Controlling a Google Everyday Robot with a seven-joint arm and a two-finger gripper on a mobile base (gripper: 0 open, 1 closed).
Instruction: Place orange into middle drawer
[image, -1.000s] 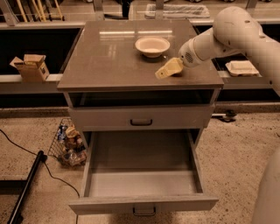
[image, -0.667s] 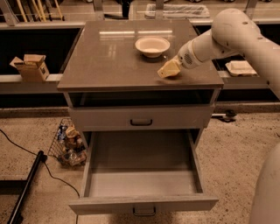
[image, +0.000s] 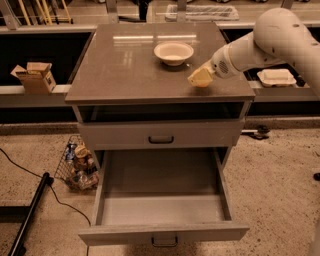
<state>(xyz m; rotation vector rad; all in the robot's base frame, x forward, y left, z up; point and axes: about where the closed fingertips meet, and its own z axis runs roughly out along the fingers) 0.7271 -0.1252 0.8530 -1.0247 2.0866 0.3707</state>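
Observation:
The orange is not visible in the camera view. The middle drawer (image: 162, 207) is pulled fully out at the bottom of the grey cabinet. Its plain grey inside holds nothing, and its small dark handle shows at the front edge. My gripper (image: 200, 77) is at the end of the white arm reaching in from the right. It sits low over the right front part of the cabinet top (image: 125, 65), just right of and nearer than the cream-white bowl (image: 173, 52). What it holds, if anything, is hidden.
The upper drawer front (image: 161, 135) is shut. A wire basket (image: 77, 162) of packets stands on the floor left of the cabinet. A cardboard box (image: 32, 76) sits on the left ledge, a white container (image: 276, 76) on the right ledge. A black pole (image: 27, 215) lies at lower left.
My gripper has shifted a little to the right over the cabinet top. The drawer and the bowl have not moved.

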